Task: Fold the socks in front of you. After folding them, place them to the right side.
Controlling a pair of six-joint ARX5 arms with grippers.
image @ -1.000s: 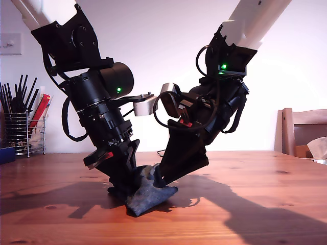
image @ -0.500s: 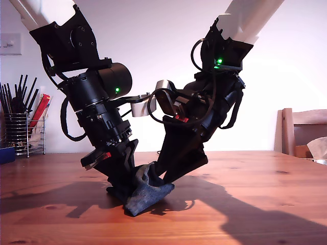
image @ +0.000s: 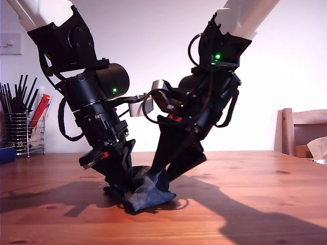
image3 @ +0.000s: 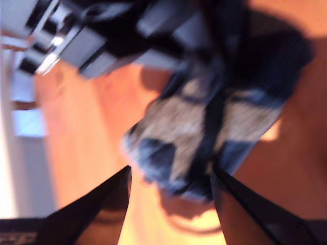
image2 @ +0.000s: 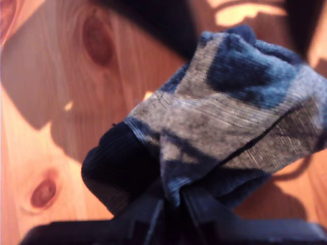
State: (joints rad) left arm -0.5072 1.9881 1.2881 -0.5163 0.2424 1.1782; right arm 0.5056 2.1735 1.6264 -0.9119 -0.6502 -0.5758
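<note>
Reddish-brown knotted wooden table (image: 265, 204) fills the lower half of the exterior view, and my two black arms lean together over its middle, blocking the white wall behind them. A wooden chair back (image: 301, 130) stands at three o'clock in that view. At nine o'clock is a wire rack of dark utensils (image: 23, 127), with a pale wall switch plate (image: 10, 43) above it at ten o'clock.

The soft blue-grey knit socks with darker patches (image: 145, 194) lie bunched in a heap on the table, near six o'clock from the view's centre, between the two arms' tips. My first gripper (image: 121, 171), on the arm at the exterior view's left, is pressed down into the heap; its wrist camera shows the jaws (image2: 173, 204) pinched together on a fold of the socks (image2: 230, 117). My second gripper (image: 171, 166) hangs just above the heap with its fingers (image3: 102, 204) spread apart, holding nothing; the socks (image3: 204, 127) lie blurred beyond them.
</note>
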